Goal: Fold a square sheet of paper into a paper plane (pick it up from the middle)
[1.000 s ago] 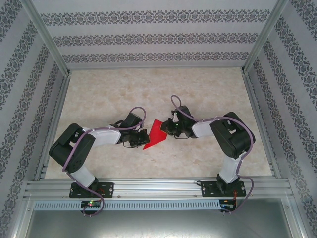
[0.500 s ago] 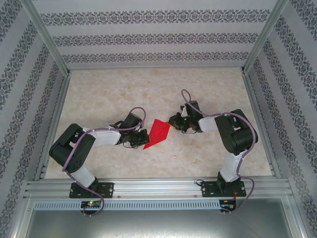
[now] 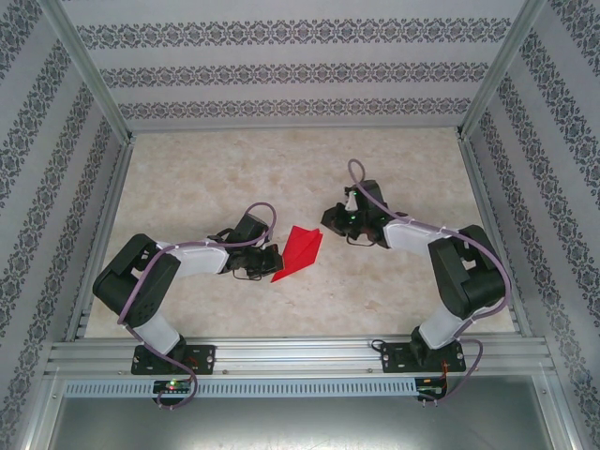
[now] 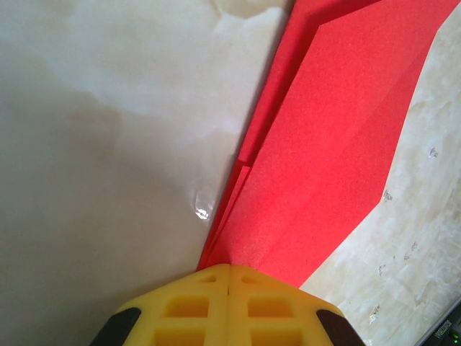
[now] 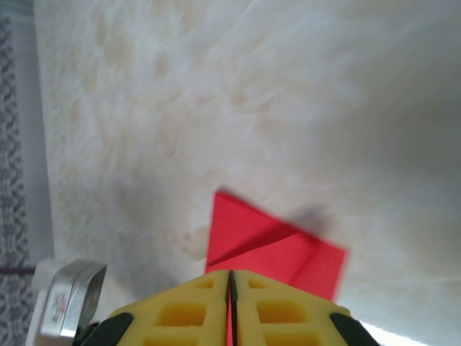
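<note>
left end effector (image 4: 229,268) closed, pinching the narrow near tip of the plane (image 4: 324,144). plane lies on the counter (image 3: 206,178), roughly mid-counter, widening away from that tip toward the far right. right end effector (image 5: 231,274) closed, empty, just beyond the plane's wide far end, not touching it. counter is beige, marble-look. patterned-wallpaper walls (image 3: 281,73) stand left, right and beyond the plane, with an aluminium rail (image 3: 300,354) on its near side where both arm bases sit.

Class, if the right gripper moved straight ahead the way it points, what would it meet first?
Most likely the red paper plane, lying just beyond the shut right gripper; depth is unclear.
</note>
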`<action>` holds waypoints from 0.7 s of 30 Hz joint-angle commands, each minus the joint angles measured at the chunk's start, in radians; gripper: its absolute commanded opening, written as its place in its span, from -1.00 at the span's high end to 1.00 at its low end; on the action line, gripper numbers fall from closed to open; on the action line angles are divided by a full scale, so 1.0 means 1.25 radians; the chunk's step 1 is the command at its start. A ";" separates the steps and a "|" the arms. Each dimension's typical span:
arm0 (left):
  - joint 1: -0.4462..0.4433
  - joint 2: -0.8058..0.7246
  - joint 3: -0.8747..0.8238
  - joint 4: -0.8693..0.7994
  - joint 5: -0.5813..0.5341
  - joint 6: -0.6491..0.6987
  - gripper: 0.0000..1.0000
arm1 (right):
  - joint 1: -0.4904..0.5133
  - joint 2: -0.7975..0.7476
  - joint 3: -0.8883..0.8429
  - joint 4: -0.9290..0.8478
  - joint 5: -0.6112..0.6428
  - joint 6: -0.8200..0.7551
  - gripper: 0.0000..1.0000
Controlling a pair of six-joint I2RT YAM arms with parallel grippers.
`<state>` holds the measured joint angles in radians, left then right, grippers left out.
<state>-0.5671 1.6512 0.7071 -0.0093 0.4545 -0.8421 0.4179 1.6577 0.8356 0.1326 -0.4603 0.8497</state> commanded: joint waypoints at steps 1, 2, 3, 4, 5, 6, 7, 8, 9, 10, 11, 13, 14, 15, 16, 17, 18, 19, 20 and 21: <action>0.004 0.050 -0.054 -0.179 -0.088 0.018 0.95 | 0.068 0.051 0.015 0.008 0.011 0.011 0.81; 0.004 0.050 -0.055 -0.180 -0.088 0.018 0.95 | 0.085 0.075 0.024 0.012 0.016 0.013 0.82; 0.004 0.050 -0.054 -0.180 -0.090 0.018 0.95 | 0.094 0.095 0.031 0.019 0.016 0.017 0.84; 0.005 0.050 -0.054 -0.181 -0.089 0.019 0.95 | 0.101 0.118 0.034 0.033 0.018 0.023 0.84; 0.005 0.049 -0.053 -0.183 -0.088 0.019 0.95 | 0.104 0.137 0.033 0.051 0.020 0.032 0.84; 0.004 0.049 -0.054 -0.183 -0.089 0.020 0.95 | 0.104 0.150 0.032 0.064 0.023 0.036 0.85; 0.004 0.047 -0.055 -0.183 -0.088 0.021 0.95 | 0.103 0.163 0.031 0.069 0.030 0.035 0.86; 0.004 0.048 -0.054 -0.183 -0.088 0.022 0.95 | 0.100 0.174 0.036 0.065 0.036 0.027 0.85; 0.005 0.050 -0.053 -0.184 -0.089 0.022 0.95 | 0.095 0.182 0.039 0.063 0.036 0.023 0.86; 0.004 0.050 -0.054 -0.184 -0.089 0.023 0.95 | 0.088 0.191 0.040 0.064 0.034 0.017 0.86; 0.005 0.051 -0.054 -0.184 -0.090 0.022 0.95 | 0.080 0.198 0.042 0.060 0.037 0.013 0.86; 0.005 0.052 -0.059 -0.184 -0.094 0.023 0.95 | 0.063 0.206 0.039 0.050 0.042 0.009 0.86; 0.005 0.055 -0.061 -0.184 -0.095 0.023 0.96 | 0.051 0.209 0.037 0.046 0.048 0.007 0.85; 0.005 0.057 -0.062 -0.183 -0.096 0.024 0.96 | 0.043 0.210 0.035 0.046 0.050 0.007 0.85; 0.005 0.058 -0.066 -0.181 -0.097 0.024 0.96 | 0.034 0.210 0.034 0.046 0.049 0.004 0.85; 0.005 0.058 -0.069 -0.179 -0.097 0.023 0.96 | 0.025 0.209 0.038 0.042 0.048 0.003 0.85; 0.005 0.059 -0.070 -0.179 -0.098 0.023 0.96 | 0.018 0.207 0.041 0.038 0.046 -0.002 0.85; 0.005 0.058 -0.072 -0.180 -0.100 0.024 0.96 | 0.011 0.205 0.047 0.033 0.044 -0.007 0.84; 0.005 0.060 -0.072 -0.181 -0.101 0.024 0.96 | 0.005 0.205 0.053 0.024 0.045 -0.012 0.84; 0.005 0.060 -0.072 -0.183 -0.103 0.025 0.96 | -0.001 0.206 0.062 0.016 0.044 -0.018 0.84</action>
<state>-0.5671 1.6501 0.6994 -0.0025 0.4526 -0.8410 0.4637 1.8866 0.8890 0.2012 -0.4919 0.8658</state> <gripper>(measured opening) 0.068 0.080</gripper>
